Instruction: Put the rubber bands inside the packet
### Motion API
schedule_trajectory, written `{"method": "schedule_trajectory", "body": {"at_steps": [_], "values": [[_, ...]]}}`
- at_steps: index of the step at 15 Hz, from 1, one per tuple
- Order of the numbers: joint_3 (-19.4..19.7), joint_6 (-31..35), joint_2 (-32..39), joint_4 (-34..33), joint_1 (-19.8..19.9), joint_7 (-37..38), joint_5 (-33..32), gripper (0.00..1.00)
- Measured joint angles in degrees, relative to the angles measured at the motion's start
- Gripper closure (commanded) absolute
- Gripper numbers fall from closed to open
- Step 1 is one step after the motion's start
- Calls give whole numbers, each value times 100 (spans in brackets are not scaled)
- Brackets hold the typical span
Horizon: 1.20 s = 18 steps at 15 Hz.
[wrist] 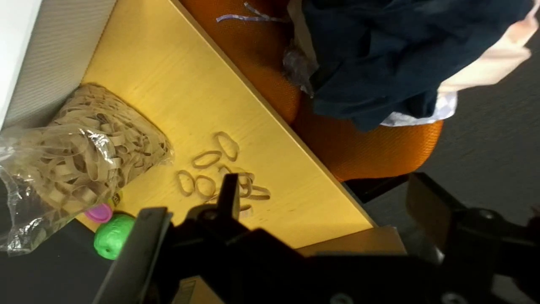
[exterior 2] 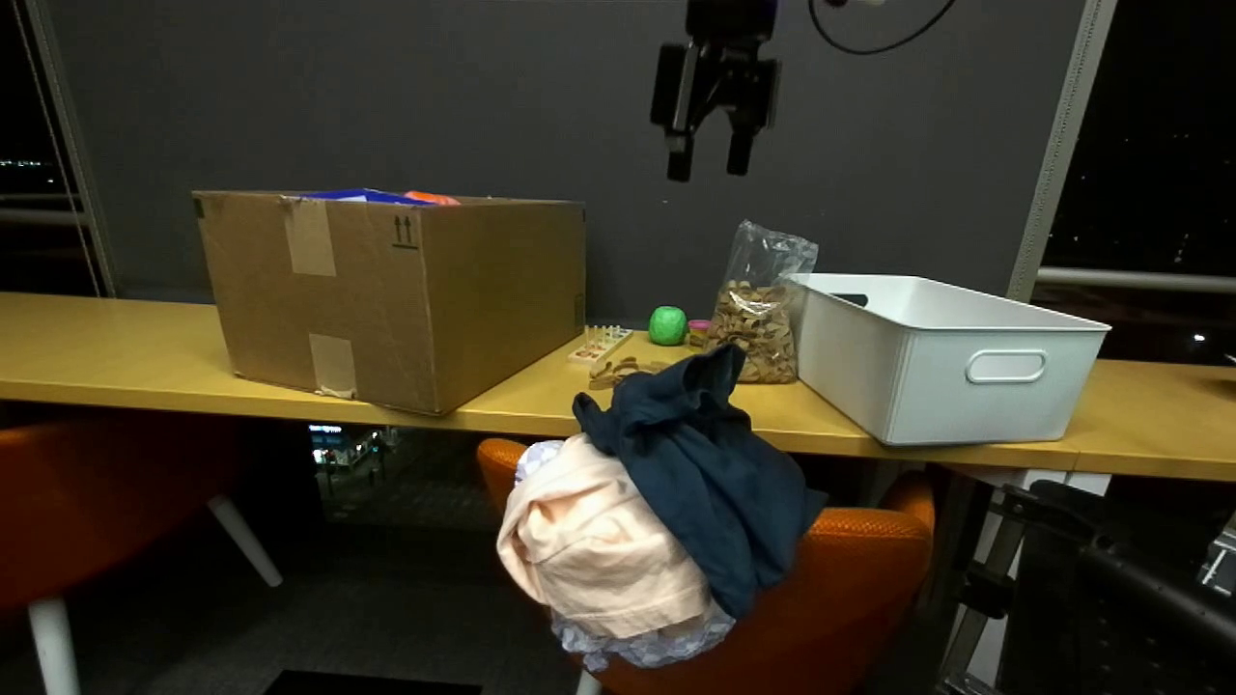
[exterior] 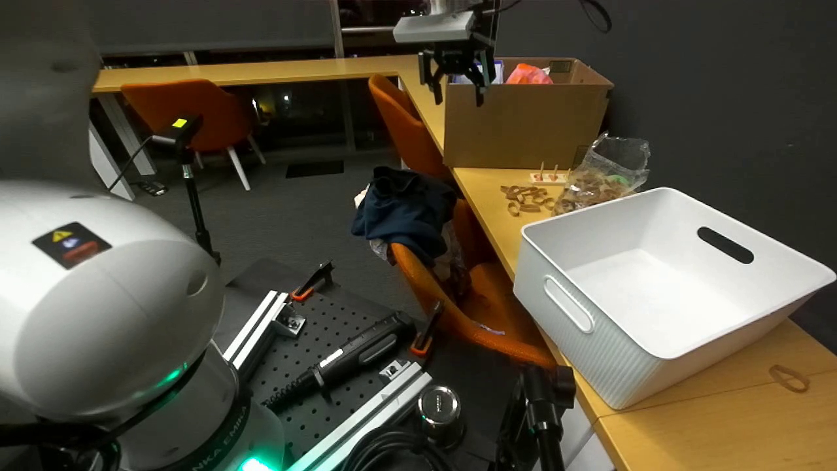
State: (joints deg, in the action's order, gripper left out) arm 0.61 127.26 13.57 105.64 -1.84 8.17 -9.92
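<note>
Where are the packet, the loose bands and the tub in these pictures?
Packet (wrist: 96,154): in the wrist view, on its band-filled part.
Loose bands (exterior: 525,195): in an exterior view, on the middle of the scatter.
Tub (exterior 2: 1004,413): in an exterior view, low on an outer wall.

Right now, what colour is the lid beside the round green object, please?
The lid is pink, clearest in the wrist view.
</note>
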Motion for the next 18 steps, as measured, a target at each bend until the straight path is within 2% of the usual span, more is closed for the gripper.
{"method": "schedule_trajectory", "body": {"at_steps": [4, 10, 18], "values": [[249, 419, 1259, -955, -10, 694, -149, 0], [673, 693, 2418, -1995, 50, 1382, -91, 0], [772, 693, 3672, -2998, 321, 1487, 431, 0]]}}
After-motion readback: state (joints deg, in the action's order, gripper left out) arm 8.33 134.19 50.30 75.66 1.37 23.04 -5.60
